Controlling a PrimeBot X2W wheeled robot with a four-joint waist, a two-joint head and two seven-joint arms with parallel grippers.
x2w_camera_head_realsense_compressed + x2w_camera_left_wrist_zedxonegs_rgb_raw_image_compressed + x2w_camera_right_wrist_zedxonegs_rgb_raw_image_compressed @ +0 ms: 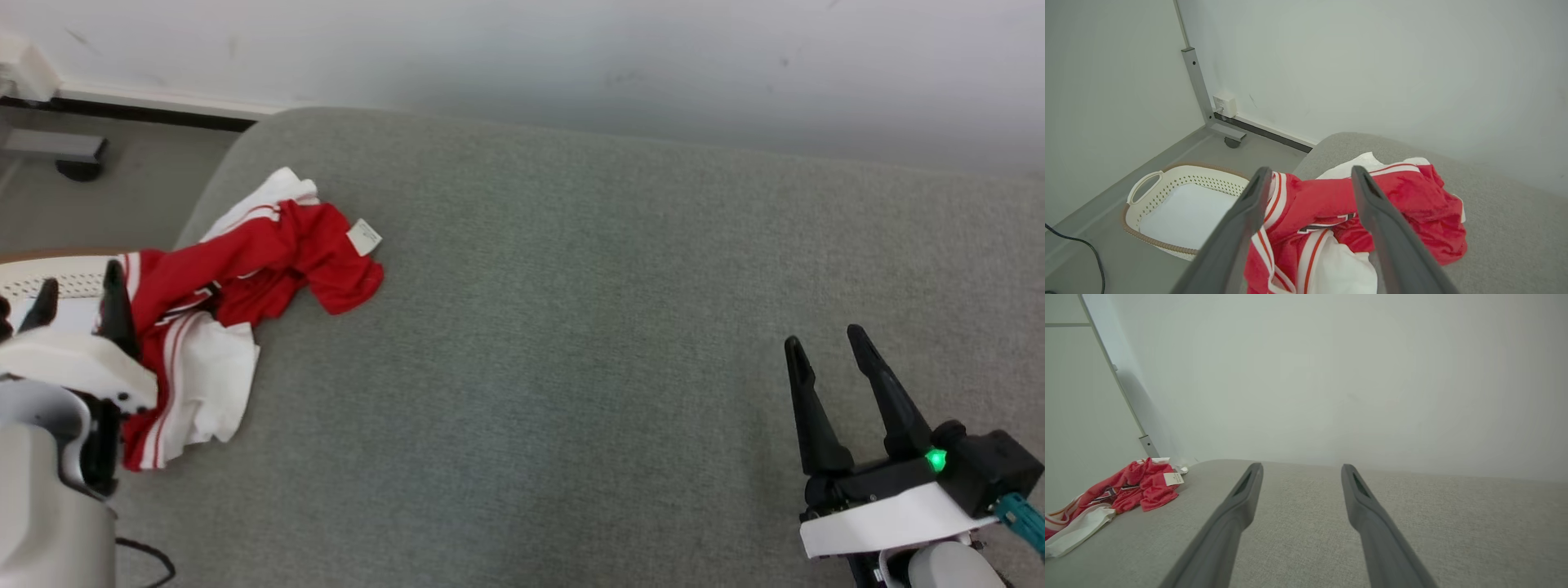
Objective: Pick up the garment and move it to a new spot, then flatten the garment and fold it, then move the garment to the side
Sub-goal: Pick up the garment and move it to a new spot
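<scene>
With jaws apart on your left gripper (1310,175) and right gripper (824,339), pinching just a loose fold may drop the garment (269,253) into the basket (1208,183).

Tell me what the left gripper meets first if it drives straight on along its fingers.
Most likely the wall: the open left gripper points nearly level, over the crumpled red-and-white garment, the fabric framed between its fingers. How near the wall is, I cannot tell.

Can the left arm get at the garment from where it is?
Probably yes: the left gripper is open right beside the garment, which lies crumpled and uncovered at the cushion's left edge.
</scene>
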